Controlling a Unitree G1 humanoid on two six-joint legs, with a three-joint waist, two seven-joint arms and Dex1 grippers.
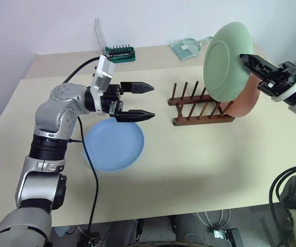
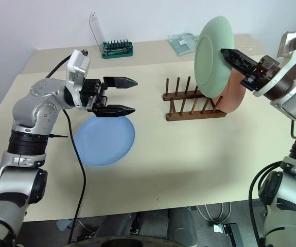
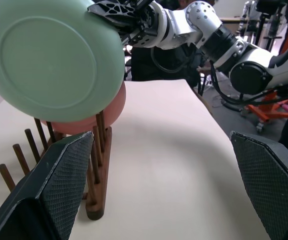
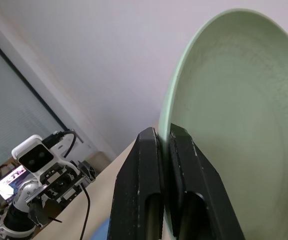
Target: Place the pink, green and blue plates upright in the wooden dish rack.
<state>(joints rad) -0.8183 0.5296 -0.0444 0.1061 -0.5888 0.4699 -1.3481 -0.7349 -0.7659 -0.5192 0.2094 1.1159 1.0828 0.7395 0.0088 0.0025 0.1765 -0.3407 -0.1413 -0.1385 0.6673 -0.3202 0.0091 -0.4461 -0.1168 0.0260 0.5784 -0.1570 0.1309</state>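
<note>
The green plate point(image 1: 224, 62) hangs upright in the air above the right end of the wooden dish rack point(image 1: 199, 106), with my right gripper point(image 1: 244, 59) shut on its rim. Behind it the pink plate point(image 1: 244, 99) stands on edge among the rack's right-hand pegs. The blue plate point(image 1: 114, 144) lies flat on the table, left of the rack. My left gripper point(image 1: 153, 102) hovers open high above the table, pointing toward the rack, with nothing between its fingers point(image 3: 58, 185).
At the table's back edge sit a green bit-set box point(image 1: 119, 53) and a clear plastic item point(image 1: 189, 48). A black cable point(image 1: 88, 170) hangs from my left arm across the table's front. The rack's left pegs point(image 1: 181, 92) hold nothing.
</note>
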